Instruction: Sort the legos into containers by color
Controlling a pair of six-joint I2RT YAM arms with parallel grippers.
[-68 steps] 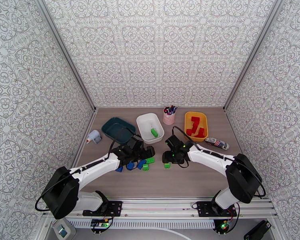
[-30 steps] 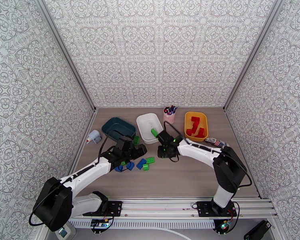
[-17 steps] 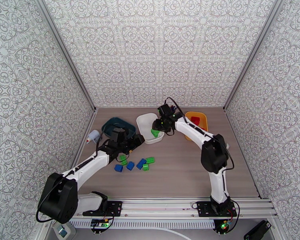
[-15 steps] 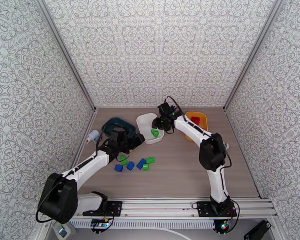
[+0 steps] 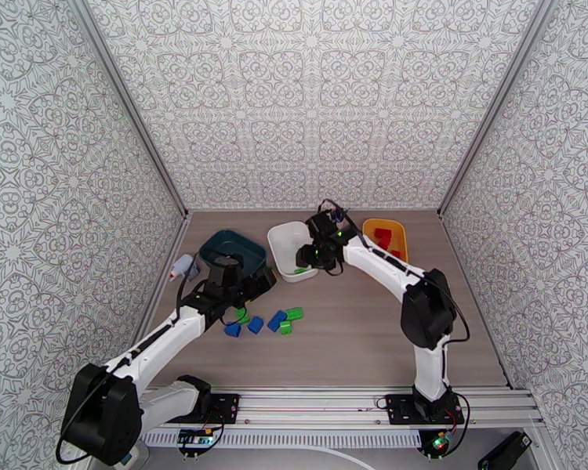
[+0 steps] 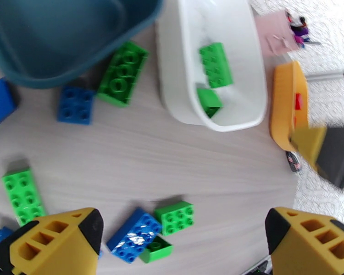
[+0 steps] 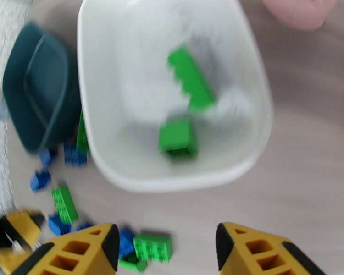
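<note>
right gripper (image 7: 165, 246): hangs over the near end of the shallow white plastic tub (image 7: 172, 185), chunky yellow fingers wide apart with nothing between them. My guess is it's there because white is the green bin.
left gripper (image 6: 182, 241): also spread wide and empty, looking down on the loose pile on the pale wood-grain table (image 6: 208, 170). Reads like it's lining up a pick, but I can't say which brick.
green legos: two glossy studded bricks sit in the white tub, a long one (image 6: 215, 65) and a short one (image 6: 208, 101) that looks tipped toward the wall. Loose ones: a long brick (image 6: 123, 73) right against the smooth dark teal plastic tub (image 6: 57, 37), another (image 6: 23, 195) near the left finger, and a small one (image 6: 174, 217) just beside a blue brick.
blue legos: a square four-stud one (image 6: 75, 104) just beside the teal tub and a shiny longer one (image 6: 135, 234) lower down. None are binned that I can see.
teal tub inside: what shows is bare. Probably it's meant for blue.
yellow plastic tub (image 5: 405, 240): red bricks (image 5: 382, 233) lie in it, so red looks basically done.
pink cup of pens (image 6: 277, 35): stands near the white tub's far end and isn't a bin.
materials: everything is hard, slick plastic, and the tubs have rounded corners and low walls, so drops should be easy. The flat brick sides should pinch fine.
heads-up: the right wrist view is smeared, so fine detail there is fuzzy.
</note>
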